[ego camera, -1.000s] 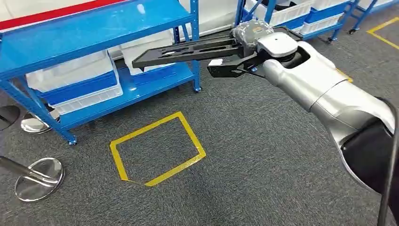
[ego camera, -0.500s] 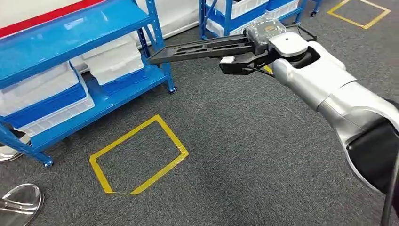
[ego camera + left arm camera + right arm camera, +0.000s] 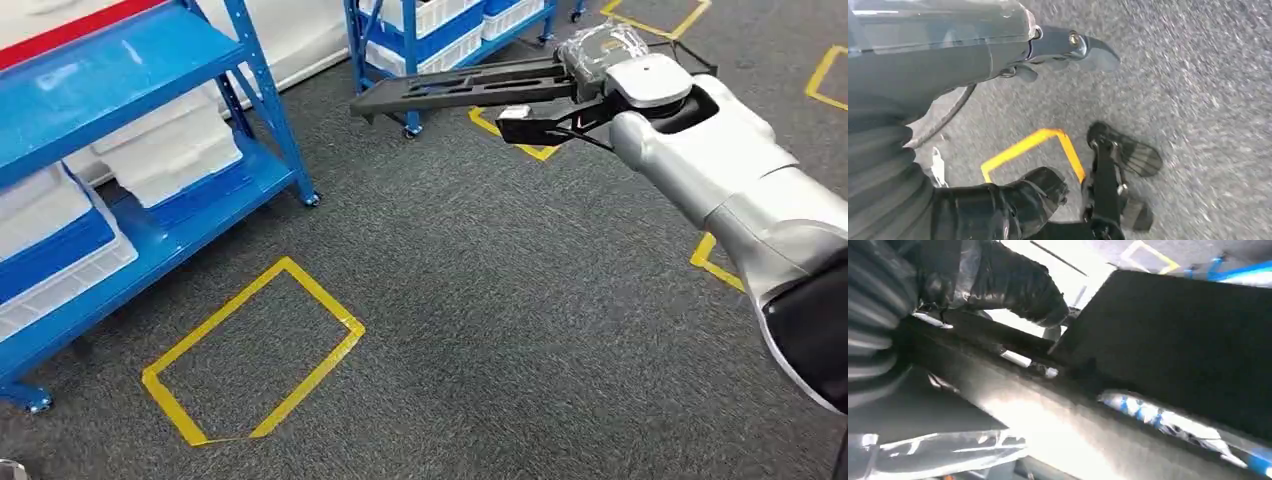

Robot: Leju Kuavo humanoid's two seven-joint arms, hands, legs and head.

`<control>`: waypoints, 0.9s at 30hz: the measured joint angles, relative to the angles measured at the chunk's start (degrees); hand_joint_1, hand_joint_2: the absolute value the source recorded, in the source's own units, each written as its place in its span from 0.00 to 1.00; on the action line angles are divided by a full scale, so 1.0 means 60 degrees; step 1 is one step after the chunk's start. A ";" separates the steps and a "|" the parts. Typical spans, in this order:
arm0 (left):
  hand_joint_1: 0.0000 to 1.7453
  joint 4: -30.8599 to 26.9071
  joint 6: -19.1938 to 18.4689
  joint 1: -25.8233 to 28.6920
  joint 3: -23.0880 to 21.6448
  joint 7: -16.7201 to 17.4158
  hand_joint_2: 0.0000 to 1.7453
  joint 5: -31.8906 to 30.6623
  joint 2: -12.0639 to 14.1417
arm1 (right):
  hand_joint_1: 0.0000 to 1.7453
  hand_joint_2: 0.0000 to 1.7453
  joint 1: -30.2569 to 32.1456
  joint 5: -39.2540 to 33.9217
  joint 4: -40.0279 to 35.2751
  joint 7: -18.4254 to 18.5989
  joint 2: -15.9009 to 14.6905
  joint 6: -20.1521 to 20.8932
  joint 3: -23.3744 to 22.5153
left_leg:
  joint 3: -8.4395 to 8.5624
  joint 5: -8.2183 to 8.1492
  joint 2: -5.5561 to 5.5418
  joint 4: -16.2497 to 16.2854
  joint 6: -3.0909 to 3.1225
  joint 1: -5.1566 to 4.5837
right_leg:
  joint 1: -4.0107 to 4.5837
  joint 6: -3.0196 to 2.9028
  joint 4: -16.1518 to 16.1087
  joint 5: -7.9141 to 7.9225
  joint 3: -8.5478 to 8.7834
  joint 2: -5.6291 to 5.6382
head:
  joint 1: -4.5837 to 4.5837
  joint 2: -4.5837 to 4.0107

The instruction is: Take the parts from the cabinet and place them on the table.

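Grey carpet (image 3: 480, 300) covers the floor, marked with yellow tape outlines: one full rectangle (image 3: 255, 350) lies in the foreground, and parts of others show near the far rack and at the right edge. Blue steel shelving (image 3: 150, 120) stands at the left, its lower tiers carrying white plastic bins (image 3: 170, 150) stacked on blue ones. A second blue rack (image 3: 420, 30) on castors stands farther back, also loaded with white bins. A white wall with a red stripe (image 3: 70, 28) runs behind the left shelving.

Right arm (image 3: 740, 190), silver, reaches from the lower right toward the upper middle of the head view. Right hand (image 3: 600, 62), wrapped in clear plastic film, grips one end of a long flat black part (image 3: 460, 88), a tray-like plate with cut-outs. The part is held roughly level, well above the carpet, and juts out to the left of the hand toward the far rack without touching it. In the right wrist view, the part (image 3: 1178, 350) appears as a broad dark slab just beyond the dark, film-covered fingers (image 3: 1013, 285), which are curled against its edge; how tightly they close cannot be told because of blur.

Left hand (image 3: 1013, 205) hangs above the carpet, near a corner of yellow tape (image 3: 1048, 145). Its dark fingers appear curled inward with nothing between them.
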 joint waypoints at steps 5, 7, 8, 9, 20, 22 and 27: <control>0.00 0.0000 0.0215 -0.0021 0.0109 0.0306 1.00 0.0138 -0.0044 | 1.00 1.00 -0.0055 0.0299 0.0000 0.0106 -0.0087 0.0109 -0.0015 | -0.0053 -0.0384 0.0616 0.0506 -0.0256 0.0149 | -0.0274 0.0317 -0.1442 0.1048 0.0857 -0.0508 | 0.0007 0.0000; 0.00 0.0000 0.0303 -0.0054 0.0215 0.0350 1.00 0.0208 -0.0044 | 1.00 1.00 -0.0208 0.0331 -0.0004 0.0124 -0.0117 0.0179 -0.0047 | -0.0180 -0.0566 0.0803 0.0786 -0.0445 0.0027 | -0.0088 0.0140 -0.1581 0.0807 0.0824 -0.0764 | -0.0025 0.0000; 0.00 -0.0004 0.0335 -0.0052 0.0248 0.0350 1.00 0.0222 -0.0055 | 1.00 1.00 -0.0224 0.0367 -0.0003 0.0120 -0.0120 0.0207 -0.0062 | -0.0153 -0.0566 0.0834 0.0737 -0.0469 0.0029 | -0.0084 0.0042 -0.1540 0.0770 0.0804 -0.0635 | -0.0044 -0.0003; 0.00 -0.0004 0.0365 -0.0076 0.0259 0.0350 1.00 0.0222 -0.0069 | 1.00 1.00 -0.0239 0.0412 0.0007 0.0113 -0.0193 0.0259 -0.0073 | -0.0113 -0.0578 0.0938 0.0707 -0.0487 0.0039 | -0.0080 -0.0004 -0.1542 0.0766 0.0791 -0.0575 | -0.0044 -0.0004; 0.00 0.0000 0.0241 -0.0086 0.0328 0.0175 1.00 0.0084 -0.0259 | 1.00 1.00 -0.0580 0.0696 0.0022 0.0117 -0.0160 0.0619 -0.0080 | -0.0719 -0.0798 -0.0347 0.1909 -0.0226 0.0039 | 0.0087 -0.0301 -0.1657 0.0914 0.0814 0.0789 | -0.0051 -0.0004; 0.00 0.0000 0.0423 -0.0022 0.0328 0.0328 1.00 0.0014 -0.0266 | 1.00 1.00 -0.0733 0.0783 0.0026 0.0160 -0.0081 0.0692 -0.0062 | -0.0347 -0.0517 -0.1028 0.1044 -0.0092 0.0065 | 0.0085 -0.0251 -0.1668 0.0960 0.0786 0.1018 | -0.0033 0.0000; 0.00 0.0000 0.0543 -0.0096 0.0328 0.0430 1.00 -0.0066 -0.0310 | 1.00 1.00 -0.0873 0.0794 0.0022 0.0168 -0.0062 0.0834 -0.0036 | -0.0006 -0.0306 -0.0404 0.0363 -0.0097 0.0067 | 0.0033 0.0000 -0.1814 0.1094 0.0683 0.0843 | -0.0036 0.0000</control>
